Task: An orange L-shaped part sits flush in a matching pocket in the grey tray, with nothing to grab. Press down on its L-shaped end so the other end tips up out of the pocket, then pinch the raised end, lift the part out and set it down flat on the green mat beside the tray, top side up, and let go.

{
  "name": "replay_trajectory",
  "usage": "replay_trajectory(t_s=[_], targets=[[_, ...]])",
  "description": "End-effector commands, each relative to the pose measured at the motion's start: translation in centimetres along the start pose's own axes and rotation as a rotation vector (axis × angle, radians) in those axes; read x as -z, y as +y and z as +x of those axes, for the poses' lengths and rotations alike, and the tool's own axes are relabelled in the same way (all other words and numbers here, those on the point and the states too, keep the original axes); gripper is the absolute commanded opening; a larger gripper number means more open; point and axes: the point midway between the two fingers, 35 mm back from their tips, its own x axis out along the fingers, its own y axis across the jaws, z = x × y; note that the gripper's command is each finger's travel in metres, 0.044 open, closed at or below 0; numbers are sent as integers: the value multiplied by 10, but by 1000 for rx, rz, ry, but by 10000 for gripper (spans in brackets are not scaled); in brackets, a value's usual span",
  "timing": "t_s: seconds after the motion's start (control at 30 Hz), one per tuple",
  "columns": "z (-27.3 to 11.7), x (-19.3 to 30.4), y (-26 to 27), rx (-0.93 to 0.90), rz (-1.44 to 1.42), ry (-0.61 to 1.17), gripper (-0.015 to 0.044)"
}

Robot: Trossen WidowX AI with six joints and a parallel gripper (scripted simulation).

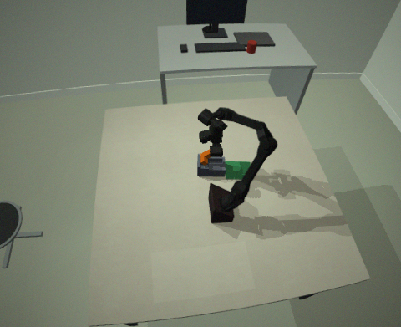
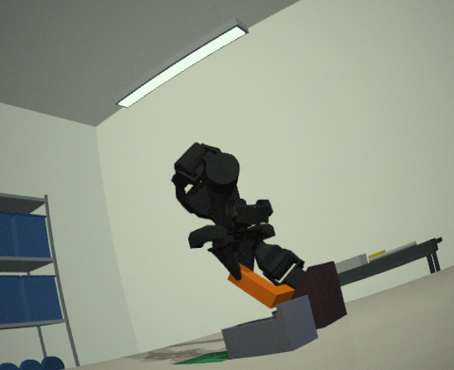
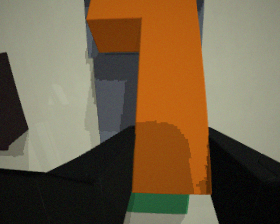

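Note:
The orange L-shaped part (image 1: 205,157) (image 2: 256,287) (image 3: 170,90) is tilted, its plain end raised between my fingers and its L-shaped end lower. My gripper (image 2: 239,271) (image 3: 169,135) is shut on the sides of that raised end. In the exterior view the part shows above the grey tray (image 1: 210,172) (image 2: 259,343) (image 3: 110,102), with its L-shaped end near the tall end wall; whether it touches the tray I cannot tell. The green mat (image 1: 238,170) (image 2: 207,358) (image 3: 159,203) lies against the tray's other end, partly hidden by the part in the wrist view.
The dark arm base (image 1: 221,205) (image 2: 322,296) (image 3: 10,105) stands close beside the tray on the near side in the top view. The arm arches over the mat side. A desk (image 1: 233,61) with a monitor (image 1: 216,7) stands beyond the table.

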Motion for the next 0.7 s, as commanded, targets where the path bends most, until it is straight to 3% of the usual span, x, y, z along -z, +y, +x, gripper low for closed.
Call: replay_trajectory(t_s=[0.0,0.67], targets=[[-3,0,0,-2,2,-1,0],[0,71,6,-3,1,2,0]])
